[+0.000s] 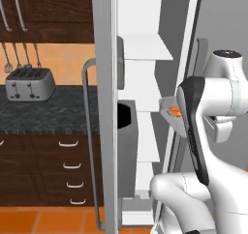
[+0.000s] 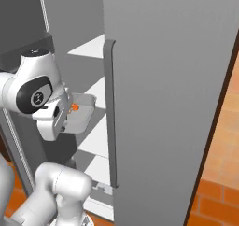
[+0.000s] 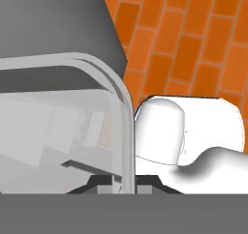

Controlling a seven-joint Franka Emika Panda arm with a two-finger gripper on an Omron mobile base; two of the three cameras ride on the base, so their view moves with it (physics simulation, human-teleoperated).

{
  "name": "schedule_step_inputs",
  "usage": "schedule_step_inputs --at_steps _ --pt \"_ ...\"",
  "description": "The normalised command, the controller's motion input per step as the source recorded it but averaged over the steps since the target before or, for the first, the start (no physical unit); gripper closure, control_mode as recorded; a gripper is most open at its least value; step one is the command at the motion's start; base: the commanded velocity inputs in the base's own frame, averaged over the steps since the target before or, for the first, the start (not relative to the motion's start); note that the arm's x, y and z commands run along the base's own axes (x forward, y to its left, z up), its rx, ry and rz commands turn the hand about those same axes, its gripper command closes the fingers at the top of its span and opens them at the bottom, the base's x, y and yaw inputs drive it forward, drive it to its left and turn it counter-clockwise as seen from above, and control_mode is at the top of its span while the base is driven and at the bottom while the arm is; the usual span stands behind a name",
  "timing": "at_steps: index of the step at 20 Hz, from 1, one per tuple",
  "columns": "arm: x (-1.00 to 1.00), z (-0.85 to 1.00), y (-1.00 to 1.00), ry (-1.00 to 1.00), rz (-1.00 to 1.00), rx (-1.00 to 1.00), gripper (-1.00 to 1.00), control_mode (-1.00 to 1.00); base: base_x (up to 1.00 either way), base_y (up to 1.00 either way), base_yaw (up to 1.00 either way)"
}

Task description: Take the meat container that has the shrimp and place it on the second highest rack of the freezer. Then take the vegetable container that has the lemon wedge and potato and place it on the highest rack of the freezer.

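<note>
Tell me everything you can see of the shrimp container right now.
The meat container is a shallow, pale grey, translucent tray with rounded corners and a raised rim. It is held off the shelves in front of the open freezer, tilted, with the shrimp inside. The gripper is shut on its rim.

The freezer point(image 1: 145, 107) stands open in the middle of the left base view, its white shelves stacked one above another with open gaps between them. The open door point(image 1: 104, 107) with its long bar handle point(image 1: 87, 141) walls off the left side of the opening. In the right base view a second grey door point(image 2: 168, 103) closes the right side. The tray point(image 2: 81, 113) with the shrimp point(image 2: 74, 107), pinched at its rim by the end effector point(image 3: 123, 182), sits in front of the middle shelves, near their front edges.
</note>
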Motion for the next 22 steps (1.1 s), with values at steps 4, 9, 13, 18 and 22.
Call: schedule_step_inputs --at_steps 4,9,13,18,22 --pt "0.00 0.00 0.00 0.00 0.00 0.00 1.00 1.00 0.39 0.15 0.00" --pt "0.00 0.00 0.00 0.00 0.00 0.00 1.00 1.00 0.44 0.14 0.00" --pt "0.00 0.00 0.00 0.00 0.00 0.00 1.00 1.00 0.46 0.16 0.00" --pt "0.00 0.00 0.00 0.00 0.00 0.00 1.00 1.00 0.43 0.19 0.00" --pt "0.00 0.00 0.00 0.00 0.00 0.00 1.00 1.00 0.38 0.19 0.00"
